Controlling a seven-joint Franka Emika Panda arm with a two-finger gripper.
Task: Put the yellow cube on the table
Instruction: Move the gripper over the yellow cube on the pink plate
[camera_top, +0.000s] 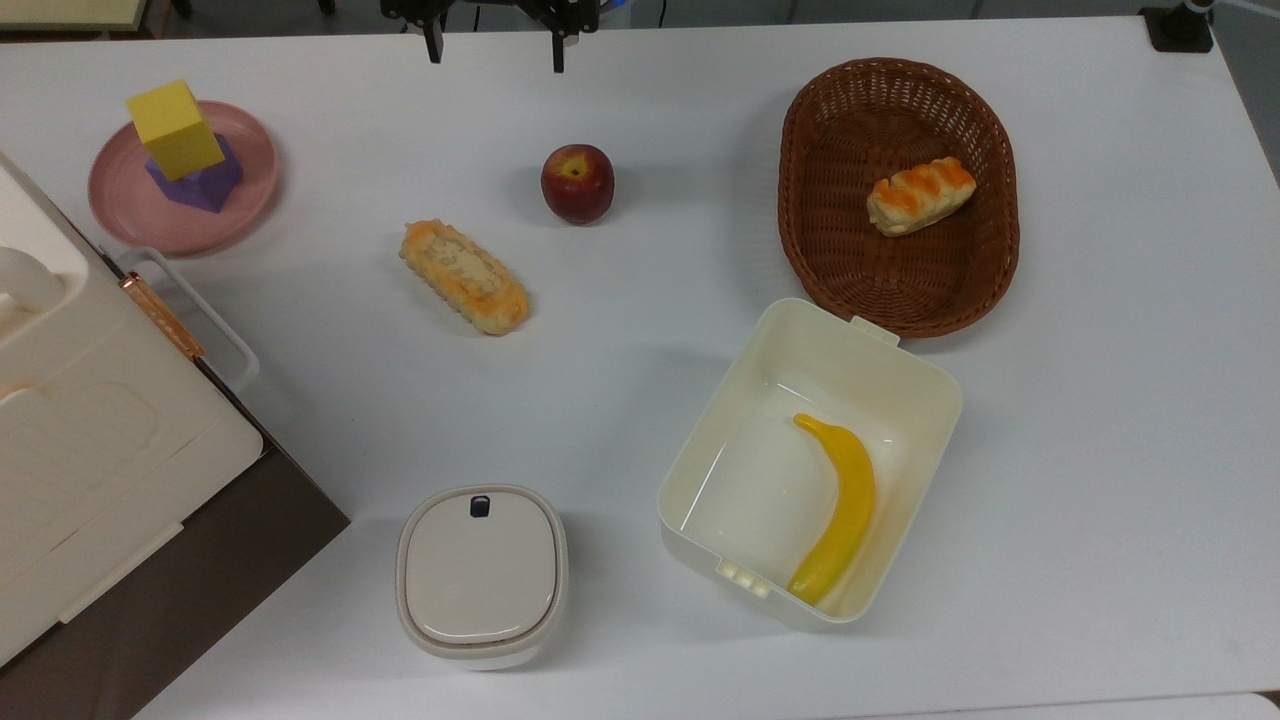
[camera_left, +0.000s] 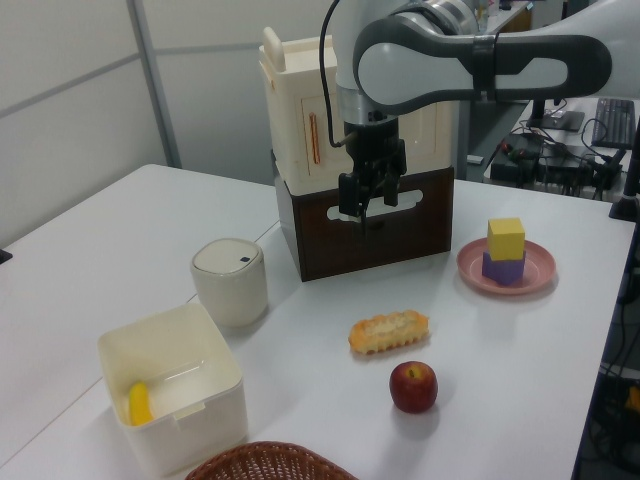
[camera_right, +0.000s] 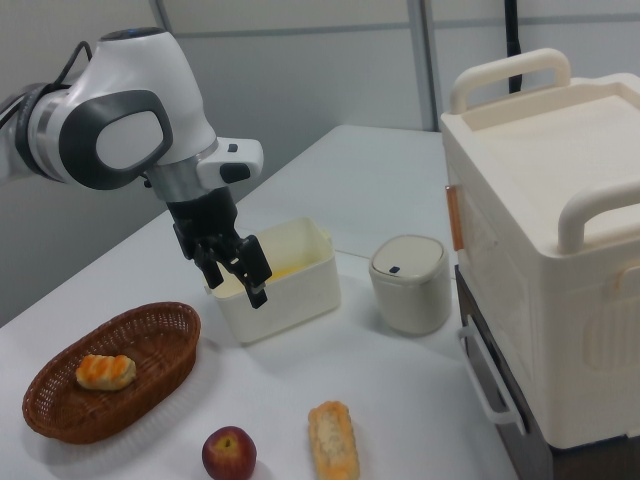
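Matte yellow cube (camera_top: 175, 129) stacked on purple cube (camera_top: 200, 180) (on round pink plate (camera_top: 130, 200)); black two-finger gripper (camera_top: 495, 50), released, hovers over bare white table (camera_top: 640, 120) edge.

I see the yellow cube (camera_top: 175, 129) upright atop a purple cube (camera_top: 200, 178), above the white table (camera_top: 640, 120).

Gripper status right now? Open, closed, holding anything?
Gripper: open, jaws spread, holding nothing, up in the air; yellow cube sits on the purple cube.
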